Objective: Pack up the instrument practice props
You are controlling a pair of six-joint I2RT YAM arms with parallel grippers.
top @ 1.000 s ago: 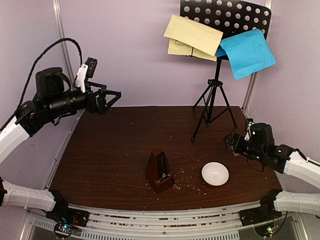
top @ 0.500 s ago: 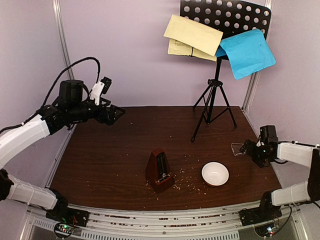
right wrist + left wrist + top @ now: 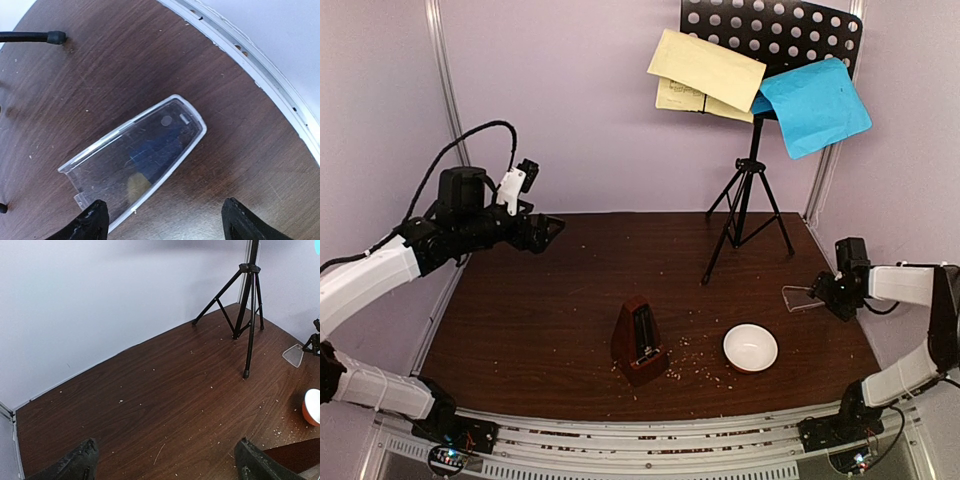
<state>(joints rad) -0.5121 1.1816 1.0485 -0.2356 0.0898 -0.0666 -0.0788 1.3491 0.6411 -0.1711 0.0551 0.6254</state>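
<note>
The black tripod music stand stands at the back right; its perforated desk carries pale yellow sheets and a bright blue sheet. Its legs show in the left wrist view. The brown pyramid metronome stands front centre, uncovered. Its clear triangular cover lies flat at the right edge, also in the right wrist view. My right gripper is open just above the cover. My left gripper is open and empty over the back left.
A small round white bowl sits right of the metronome, also in the left wrist view. Brown crumbs are scattered between them. The table's right rim is close to the cover. Purple walls enclose the table.
My right gripper has drawn back to the right edge, over the clear cover lying on the table. My left arm has lowered and swung inward a little.
</note>
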